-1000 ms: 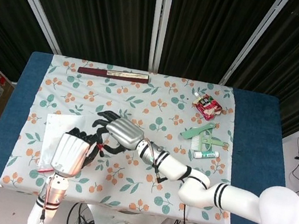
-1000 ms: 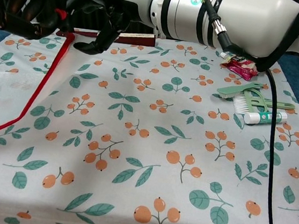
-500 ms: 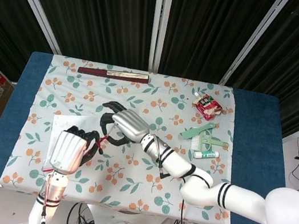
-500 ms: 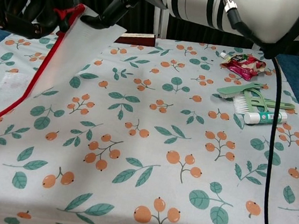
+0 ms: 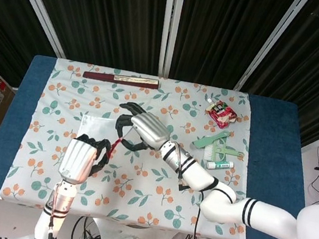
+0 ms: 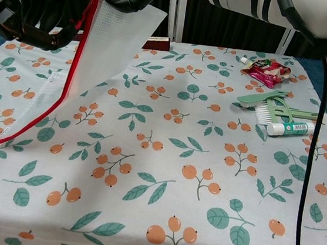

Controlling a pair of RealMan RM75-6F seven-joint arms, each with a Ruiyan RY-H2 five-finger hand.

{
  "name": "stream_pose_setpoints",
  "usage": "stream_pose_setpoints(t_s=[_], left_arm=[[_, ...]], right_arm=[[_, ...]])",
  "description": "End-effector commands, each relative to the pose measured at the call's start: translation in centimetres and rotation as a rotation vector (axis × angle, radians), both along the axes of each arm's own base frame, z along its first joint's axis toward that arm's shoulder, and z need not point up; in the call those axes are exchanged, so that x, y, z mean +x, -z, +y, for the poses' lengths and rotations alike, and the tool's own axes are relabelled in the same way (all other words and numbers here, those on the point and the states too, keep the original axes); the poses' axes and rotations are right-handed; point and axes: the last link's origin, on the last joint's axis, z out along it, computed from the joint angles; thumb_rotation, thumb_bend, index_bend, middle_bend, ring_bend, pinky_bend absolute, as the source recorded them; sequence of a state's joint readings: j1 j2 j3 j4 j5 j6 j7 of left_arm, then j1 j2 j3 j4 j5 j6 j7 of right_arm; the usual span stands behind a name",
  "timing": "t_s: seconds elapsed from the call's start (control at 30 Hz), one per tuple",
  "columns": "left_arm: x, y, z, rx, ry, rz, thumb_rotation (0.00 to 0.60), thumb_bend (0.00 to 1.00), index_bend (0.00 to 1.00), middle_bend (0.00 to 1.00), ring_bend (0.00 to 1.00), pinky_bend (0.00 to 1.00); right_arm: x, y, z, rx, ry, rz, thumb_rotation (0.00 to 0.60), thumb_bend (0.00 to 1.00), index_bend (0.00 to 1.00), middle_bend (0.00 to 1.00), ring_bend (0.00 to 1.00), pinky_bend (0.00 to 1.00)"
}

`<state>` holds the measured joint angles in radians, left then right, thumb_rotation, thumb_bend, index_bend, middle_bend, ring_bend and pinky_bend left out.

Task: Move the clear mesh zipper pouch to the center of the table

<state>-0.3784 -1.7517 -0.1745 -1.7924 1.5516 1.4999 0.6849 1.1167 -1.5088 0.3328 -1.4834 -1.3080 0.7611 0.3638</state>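
Right hand [image 5: 145, 130] pinches the raised pouch [image 6: 106, 51]; left hand [image 5: 80, 159] looks curled, its grip hidden.

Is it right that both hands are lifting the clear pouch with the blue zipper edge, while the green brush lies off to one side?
Nearly. The zipper edge is red, not blue, as the chest view shows plainly. The rest holds: the left hand and right hand both hold the mesh pouch up off the table, and the green brush lies apart on the cloth.
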Motion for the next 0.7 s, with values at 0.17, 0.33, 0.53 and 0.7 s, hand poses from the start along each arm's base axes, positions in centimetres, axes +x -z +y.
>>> stream_pose_setpoints(t_s=[0.17,0.33,0.53,0.7], left_arm=[[-0.1,0.4,0.3,-0.026,-0.009,-0.008,0.600,0.42,0.71,0.76,0.74,0.64],[-0.6,0.8,0.5,-0.038,-0.024,0.004,0.600,0.42,0.71,0.76,0.74,0.64],[-2.1,1.6,0.6,-0.067,-0.062,0.041,0.600,0.42,0.71,0.76,0.74,0.64],[-3.5,2.3,0.9,-0.094,-0.096,0.071,0.600,0.42,0.71,0.76,0.73,0.64]], right_arm=[[-0.2,-0.1,0.0,-0.001,0.004,-0.013,0.600,0.37,0.87,0.36,0.07,0.03],[-0.4,-0.3,0.0,-0.008,0.008,-0.022,0.600,0.37,0.87,0.36,0.07,0.03],[-1.4,-0.5,0.0,-0.014,0.017,-0.023,0.600,0.37,0.87,0.36,0.07,0.03],[-2.8,-0.6,0.5,-0.020,0.017,-0.012,0.600,0.37,0.87,0.36,0.07,0.03]])
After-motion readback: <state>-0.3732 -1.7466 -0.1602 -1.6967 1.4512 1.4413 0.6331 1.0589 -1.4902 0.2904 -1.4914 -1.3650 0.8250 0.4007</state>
